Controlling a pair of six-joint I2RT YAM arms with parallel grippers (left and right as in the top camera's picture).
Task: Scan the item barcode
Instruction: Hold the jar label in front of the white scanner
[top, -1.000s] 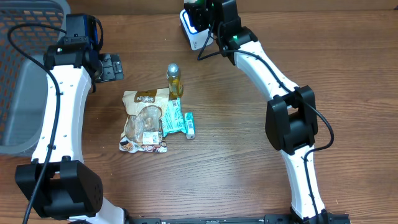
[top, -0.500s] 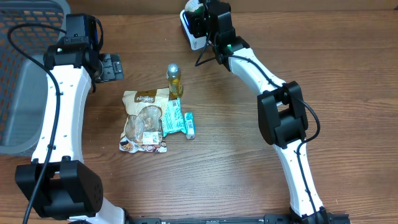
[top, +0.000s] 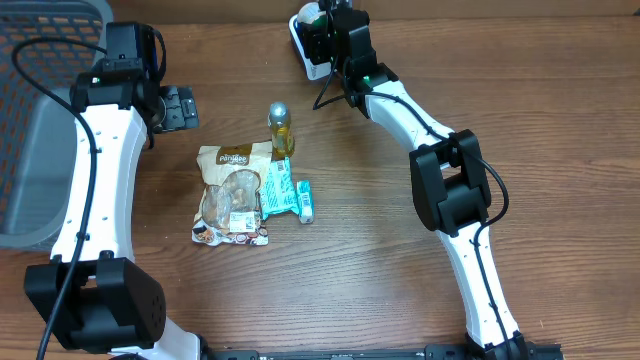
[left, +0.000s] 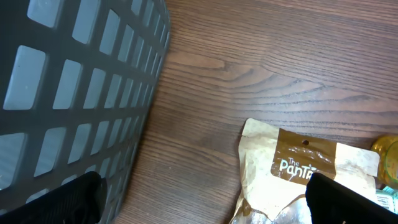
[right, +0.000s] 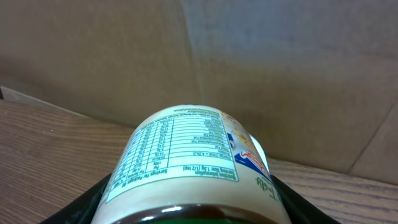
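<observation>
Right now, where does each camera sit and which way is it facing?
Overhead: above the table, looking straight down; both arms show.
Left wrist: tilted down at the basket and snack bag; open left pincer tips at the bottom corners.
Right wrist: faces a cardboard wall; right pincer holds the jar.
Shared: snack bag, overhead and left wrist.

Brown wood grain on the worktop; grey lattice on the basket at upper left; tan-and-brown pouch (white lettering); teal packet; golden, silver-topped bottle; cream, green-printed jar.
</observation>
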